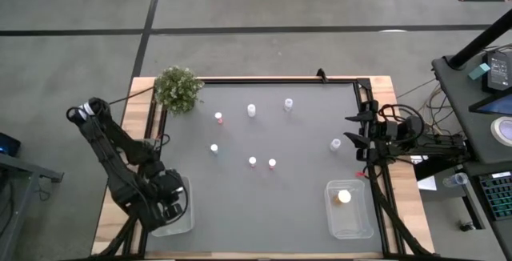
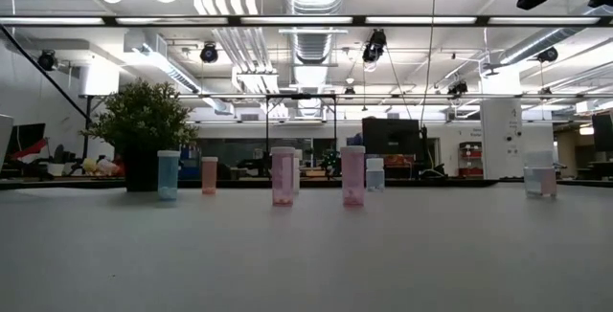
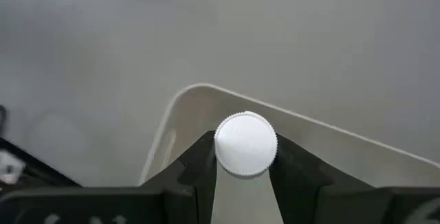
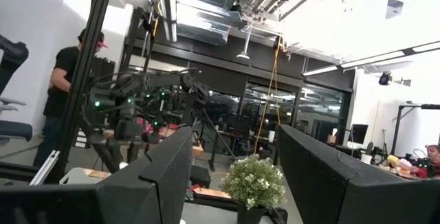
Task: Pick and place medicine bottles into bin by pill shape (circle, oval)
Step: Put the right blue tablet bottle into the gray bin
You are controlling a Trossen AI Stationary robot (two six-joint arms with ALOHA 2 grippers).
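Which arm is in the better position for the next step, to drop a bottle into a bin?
The left arm, most likely. Its end effector holds a white-capped bottle directly above the left bin. The right end effector is open and empty, at the table's right edge.

From the high view you look straight down on the whole grey table (image 1: 280, 205), with both arms at its sides. The low view puts you at table-top height, facing level across it into the room; it shares the potted plant (image 2: 144, 121) with the overhead picture (image 1: 178, 88). Your left wrist camera points down, close over a white-capped bottle (image 3: 246, 145) above the clear bin (image 3: 185, 110). Your right wrist camera faces level across the table, catching the same plant (image 4: 253, 181) and a person (image 4: 65, 80) far behind.
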